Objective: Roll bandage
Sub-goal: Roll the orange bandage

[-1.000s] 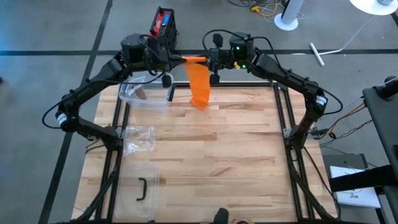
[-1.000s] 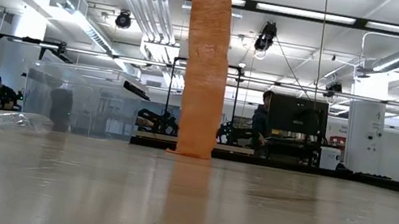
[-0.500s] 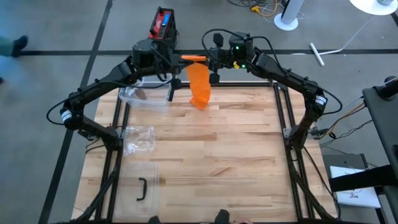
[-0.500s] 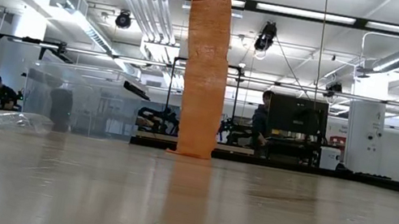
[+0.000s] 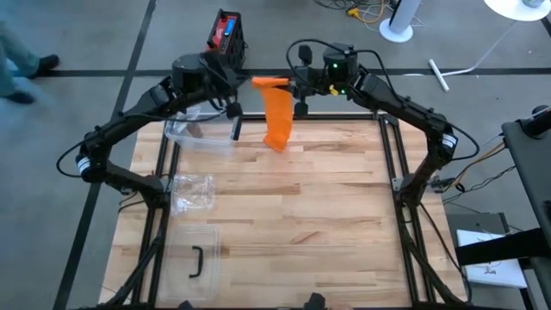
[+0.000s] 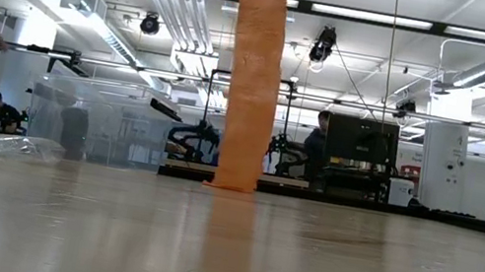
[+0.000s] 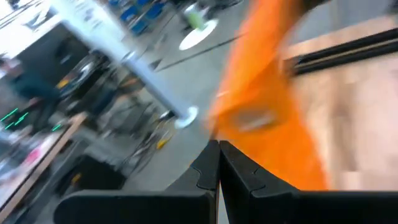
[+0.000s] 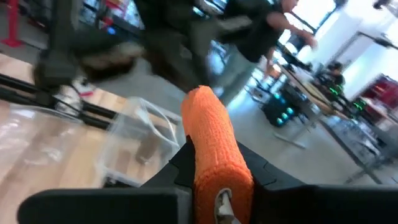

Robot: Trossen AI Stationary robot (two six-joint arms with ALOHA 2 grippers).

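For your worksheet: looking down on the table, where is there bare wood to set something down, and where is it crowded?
Free: the table's middle and right side, from the hanging orange bandage to the near edge. Crowded: the left edge, with clear container, crumpled plastic bag and lid.

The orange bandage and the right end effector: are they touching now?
Touching. In the right wrist view the orange bandage sits clamped between the right end effector fingers, with the dark fingers pressed on both its sides. The high view shows the strip hanging down from there.

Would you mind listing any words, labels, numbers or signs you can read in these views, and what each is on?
No readable text in any view.
Red and black device on the floor beyond the table: any markings too small to read.
Orange bandage: plain, no print.
Background screens and equipment in the low view: too blurred.
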